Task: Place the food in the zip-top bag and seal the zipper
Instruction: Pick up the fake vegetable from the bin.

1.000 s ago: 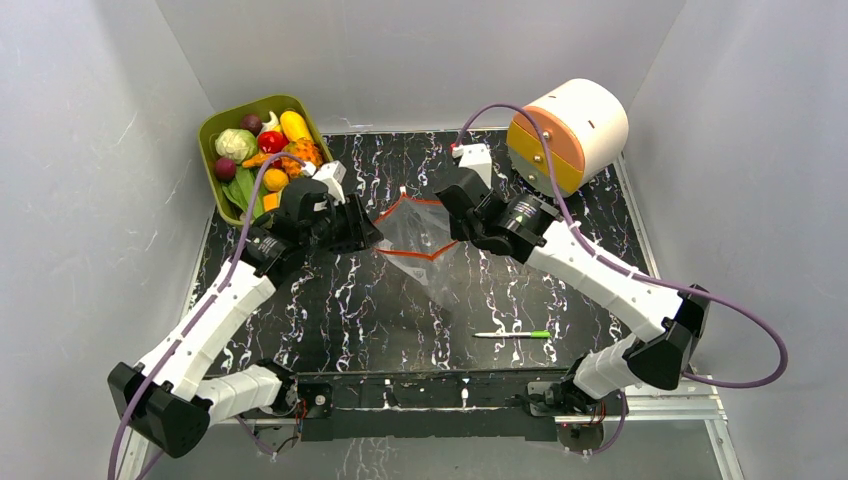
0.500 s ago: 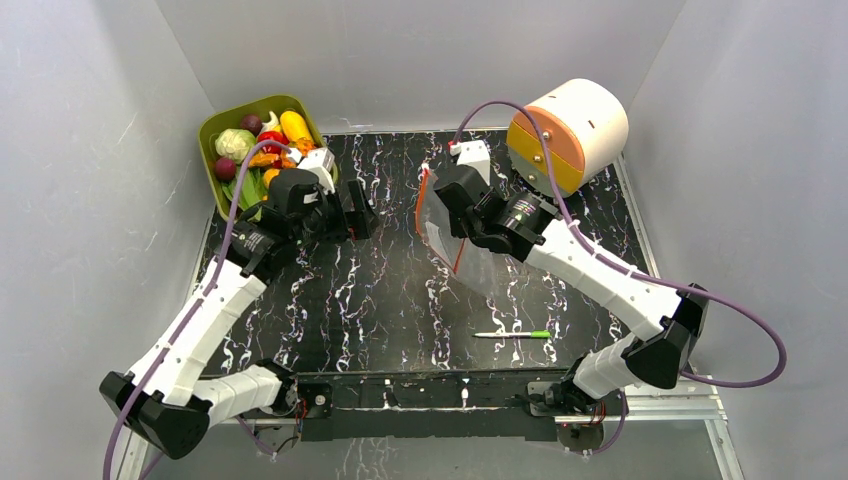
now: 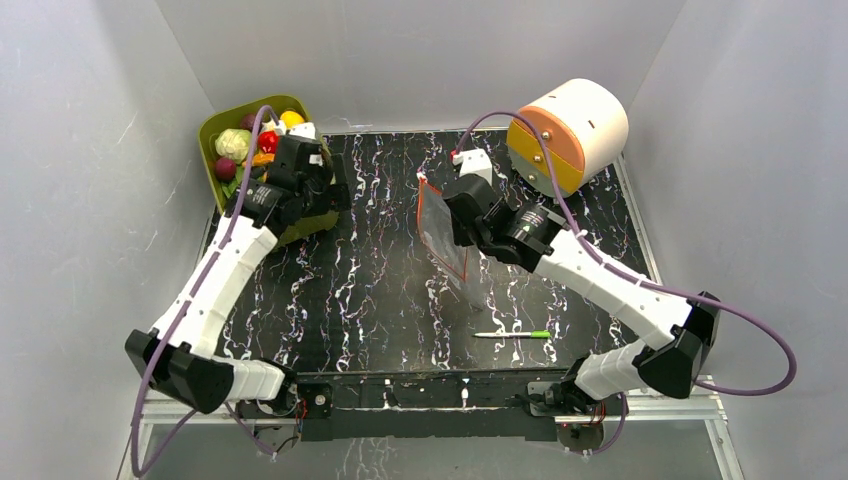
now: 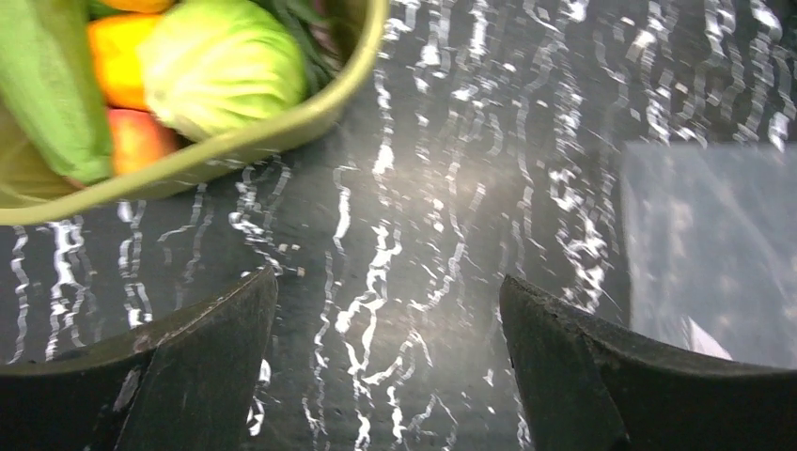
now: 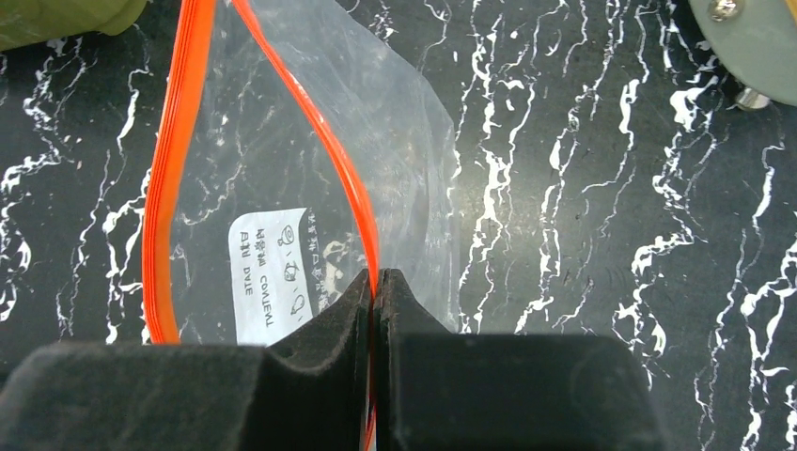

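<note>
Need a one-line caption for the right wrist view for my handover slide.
Right gripper pinching the clear zip-top bag by its red zipper, mouth held open above the black marbled table.

Marbled table [image 3: 370,285] between tray [image 3: 204,138] and zip-top bag [image 3: 440,225] offers passage.

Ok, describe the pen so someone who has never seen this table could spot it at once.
Look at the black marbled table and go towards its near edge, on the right arm's side. The pen lies flat there by itself, nearer the arm bases than the clear bag. It is the only thin stick in sight, white with a green end.
</note>
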Controlling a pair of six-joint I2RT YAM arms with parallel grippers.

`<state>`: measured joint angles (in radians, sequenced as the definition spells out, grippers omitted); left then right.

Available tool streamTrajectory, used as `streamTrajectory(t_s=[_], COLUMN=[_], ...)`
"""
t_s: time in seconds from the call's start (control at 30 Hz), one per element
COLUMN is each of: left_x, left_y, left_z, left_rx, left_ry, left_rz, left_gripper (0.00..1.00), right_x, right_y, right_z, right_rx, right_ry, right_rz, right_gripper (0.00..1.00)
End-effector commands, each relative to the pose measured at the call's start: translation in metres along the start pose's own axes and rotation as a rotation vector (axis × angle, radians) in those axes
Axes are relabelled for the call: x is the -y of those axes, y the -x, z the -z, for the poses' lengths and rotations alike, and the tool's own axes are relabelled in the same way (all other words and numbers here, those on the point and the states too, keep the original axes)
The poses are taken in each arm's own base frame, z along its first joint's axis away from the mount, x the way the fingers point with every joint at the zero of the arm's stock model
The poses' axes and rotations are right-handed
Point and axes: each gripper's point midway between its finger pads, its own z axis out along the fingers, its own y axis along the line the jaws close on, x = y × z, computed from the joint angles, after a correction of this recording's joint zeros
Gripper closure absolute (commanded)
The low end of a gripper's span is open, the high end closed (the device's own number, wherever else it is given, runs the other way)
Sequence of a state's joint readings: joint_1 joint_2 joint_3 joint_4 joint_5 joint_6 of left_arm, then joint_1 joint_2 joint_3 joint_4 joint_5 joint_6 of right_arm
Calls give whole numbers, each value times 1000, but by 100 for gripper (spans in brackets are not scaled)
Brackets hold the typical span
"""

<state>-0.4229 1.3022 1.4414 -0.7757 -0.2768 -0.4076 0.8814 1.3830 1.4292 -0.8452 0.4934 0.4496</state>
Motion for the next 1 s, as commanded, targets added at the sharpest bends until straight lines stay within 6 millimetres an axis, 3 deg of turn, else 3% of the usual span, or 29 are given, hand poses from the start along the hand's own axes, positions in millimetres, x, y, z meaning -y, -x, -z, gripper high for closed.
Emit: streamTrajectory(t_s=[0.0,0.2,0.47,0.7,0.97], left_x=[-41,-77,-105,-110,-111], left_y=[24,50,59,56,47], left_z=[-9,-29,-63,-101,-130], left_rx=[24,38,9,-62,-108], left_ry=[150,219,257,153,55], left_rz=[16,72,50,81,89], left_gripper=[14,15,19,13,5], right_x=[-10,-13,-16,-23,-27], right_y=[16,7,9,7,11], right_z=[8,12,15,12,14], right_rx=[74,73,82,68,74], right_ry=[82,134,157,187,205], right_rz=[-43,-51,-47,-31,-21], right_gripper=[100,100,100,100,100])
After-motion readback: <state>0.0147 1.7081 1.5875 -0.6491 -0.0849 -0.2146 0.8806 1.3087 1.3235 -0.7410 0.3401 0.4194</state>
